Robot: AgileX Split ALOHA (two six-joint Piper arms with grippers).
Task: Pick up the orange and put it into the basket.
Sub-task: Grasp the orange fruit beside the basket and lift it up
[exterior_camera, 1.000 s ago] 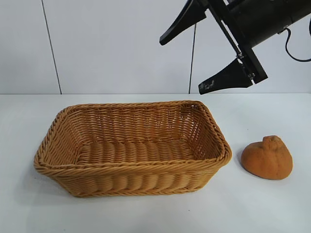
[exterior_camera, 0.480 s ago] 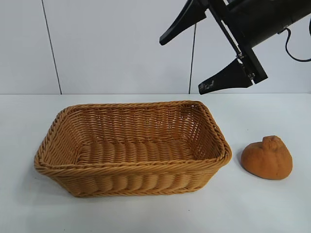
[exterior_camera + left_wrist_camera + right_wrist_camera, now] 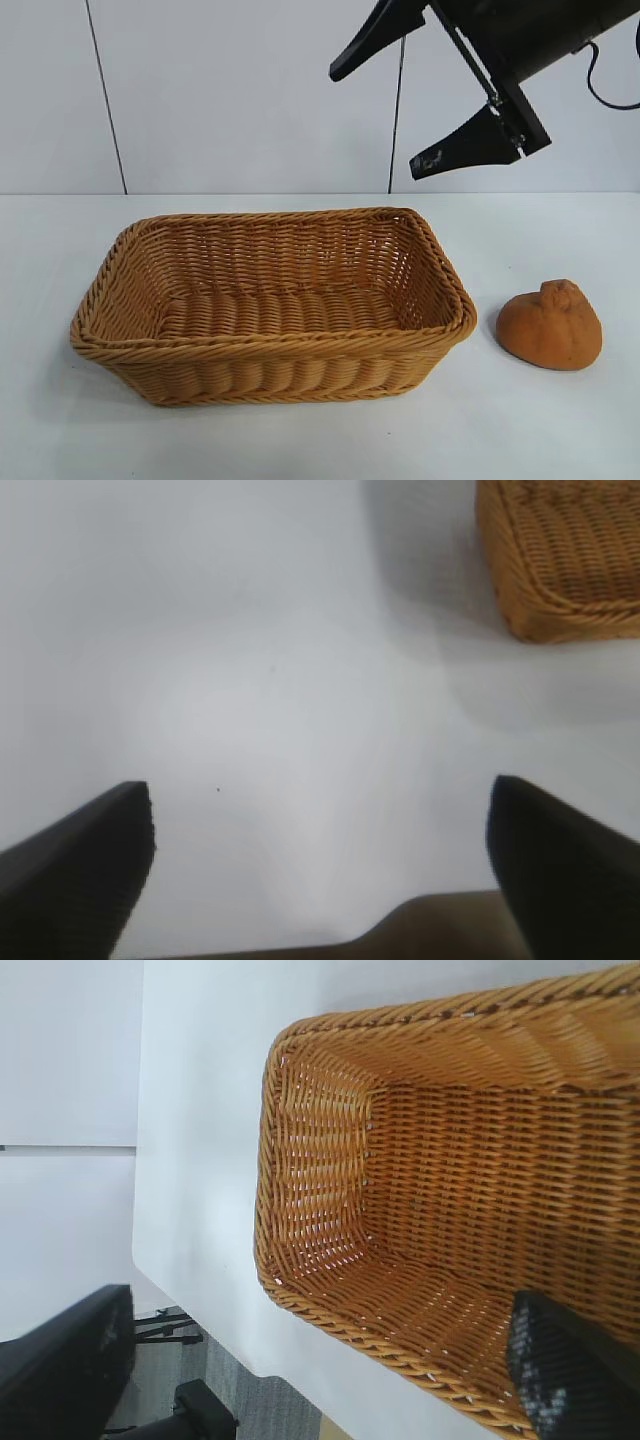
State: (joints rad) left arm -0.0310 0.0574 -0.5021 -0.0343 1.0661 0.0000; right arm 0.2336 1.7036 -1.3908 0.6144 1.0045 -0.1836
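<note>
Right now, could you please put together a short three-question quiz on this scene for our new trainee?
1. True or false: the orange already lies inside the wicker basket.
2. Which gripper hangs high above the table, over the basket's far right corner? A) left gripper B) right gripper
3. Fill in: the left gripper, seen only in its own wrist view, has its fingers ____ over bare table.

Key:
1. False; it sits on the table just right of the basket, apart from it.
2. B; its fingers are wide apart and hold nothing.
3. Open.
</note>
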